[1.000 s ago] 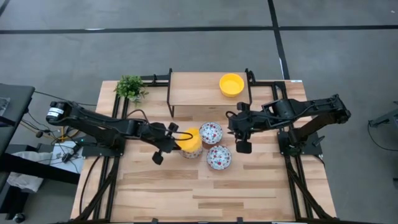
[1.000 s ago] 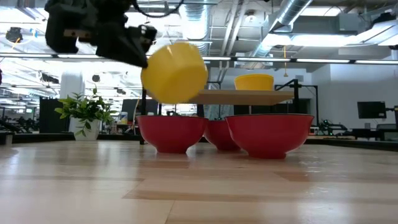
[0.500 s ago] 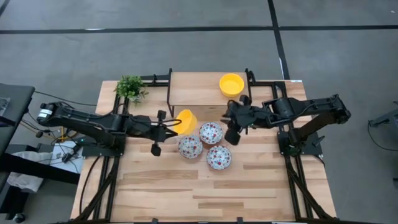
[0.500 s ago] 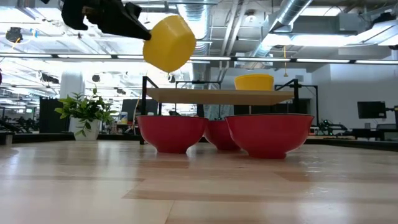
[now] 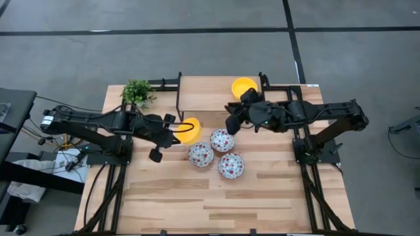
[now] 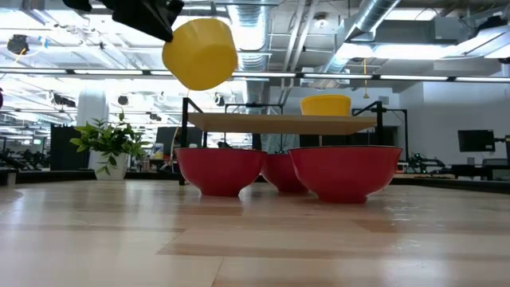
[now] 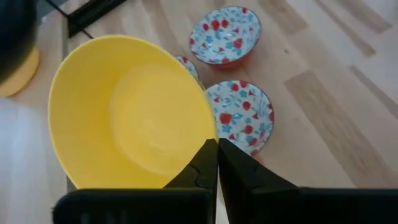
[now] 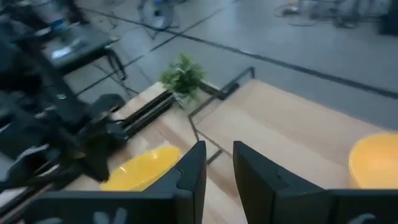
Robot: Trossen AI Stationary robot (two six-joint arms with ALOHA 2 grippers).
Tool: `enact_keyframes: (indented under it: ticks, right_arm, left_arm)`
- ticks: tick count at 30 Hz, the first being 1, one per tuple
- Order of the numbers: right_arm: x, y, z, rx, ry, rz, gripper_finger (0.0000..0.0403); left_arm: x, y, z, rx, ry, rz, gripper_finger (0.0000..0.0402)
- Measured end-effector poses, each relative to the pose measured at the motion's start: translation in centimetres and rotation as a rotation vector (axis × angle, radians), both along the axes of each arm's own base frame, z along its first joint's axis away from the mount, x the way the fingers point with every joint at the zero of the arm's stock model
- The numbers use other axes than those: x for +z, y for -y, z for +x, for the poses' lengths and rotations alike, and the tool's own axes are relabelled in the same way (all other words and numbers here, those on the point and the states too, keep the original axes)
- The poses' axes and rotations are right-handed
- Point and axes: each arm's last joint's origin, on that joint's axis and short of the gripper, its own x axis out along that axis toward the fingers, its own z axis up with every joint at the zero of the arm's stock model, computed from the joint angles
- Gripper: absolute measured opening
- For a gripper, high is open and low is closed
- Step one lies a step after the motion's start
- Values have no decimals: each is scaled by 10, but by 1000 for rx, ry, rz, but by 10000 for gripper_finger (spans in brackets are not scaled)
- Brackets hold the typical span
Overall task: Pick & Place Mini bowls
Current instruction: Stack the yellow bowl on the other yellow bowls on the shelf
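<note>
Wooden table (image 5: 275, 196) bears three empty speckled bowls (image 5: 222, 153); left hand (image 5: 172, 129) grips empty yellow bowl (image 5: 189, 129).

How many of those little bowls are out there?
5. Two yellow: one held up in the left pincer, one on the raised shelf. Three patterned ones clustered on the table.

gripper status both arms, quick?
Left gripper: closed on the rim of a yellow mini bowl, held in the air.
Right gripper: open, holding nothing, above the shelf.
</note>
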Motion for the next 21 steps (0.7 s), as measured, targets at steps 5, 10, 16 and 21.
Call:
enact_keyframes:
  ticks: [5,10,16,21]
  right_arm:
    - [-22,10,14,-71,-58,105,47]
    - [-40,18,39,43,-126,200,27]
    - [-60,15,68,362,-250,172,29]
    - [-72,9,77,606,-355,57,42]
  left_arm:
    - [-6,-3,9,-37,-40,66,7]
    - [-14,-2,15,-61,-87,110,7]
    - [-18,11,16,-193,-104,192,8]
    - [-19,26,13,-343,-101,278,9]
